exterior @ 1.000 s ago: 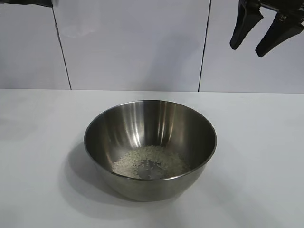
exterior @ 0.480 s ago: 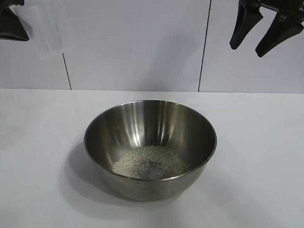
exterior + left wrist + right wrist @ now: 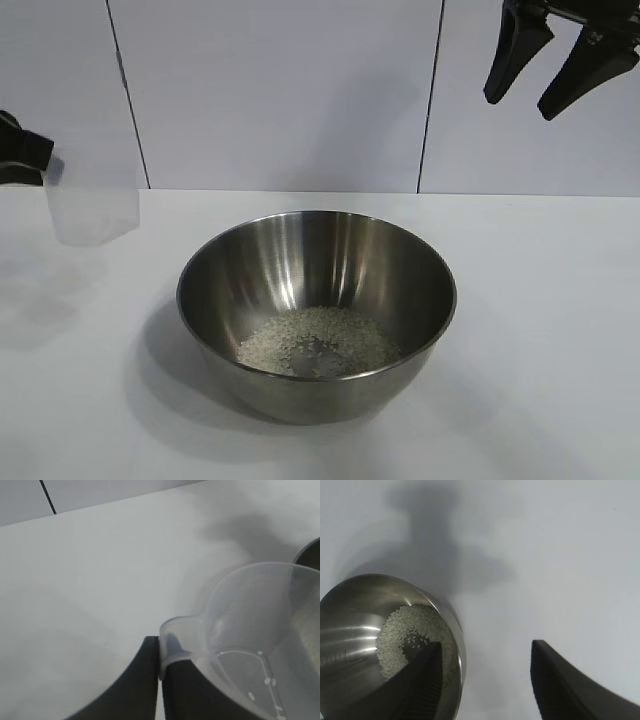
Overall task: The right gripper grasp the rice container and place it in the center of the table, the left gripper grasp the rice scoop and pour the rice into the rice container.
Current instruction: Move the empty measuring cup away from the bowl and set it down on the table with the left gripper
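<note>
**Emptied scoop held at the left, rice in the bowl**

The bowl [image 3: 316,312] stands upright on the table [image 3: 540,330], about midway between its left and right edges and toward the near edge. A shallow heap of rice [image 3: 318,340] covers its bottom, with a small bare patch of steel showing in the middle of the grains.

The left gripper [image 3: 22,160] is at the far left, over the table's left edge and back near the far edge. Its fingers are pressed together on the tab handle of the scoop [image 3: 92,205], which hangs clear of the surface and well apart from the bowl. In the left wrist view the two dark fingers [image 3: 142,685] meet on the tab, and the scoop [image 3: 255,640] shows only a few stray grains stuck to its inner wall. A sliver of the bowl's rim [image 3: 307,555] shows just past the scoop.

The right gripper [image 3: 550,75] hangs high above the table's far right corner, holding nothing, its fingers spread apart and pointing downward. From its wrist view, one finger [image 3: 417,685] lies over the bowl [image 3: 355,625] and the other [image 3: 565,685] over bare table [image 3: 560,555].
</note>
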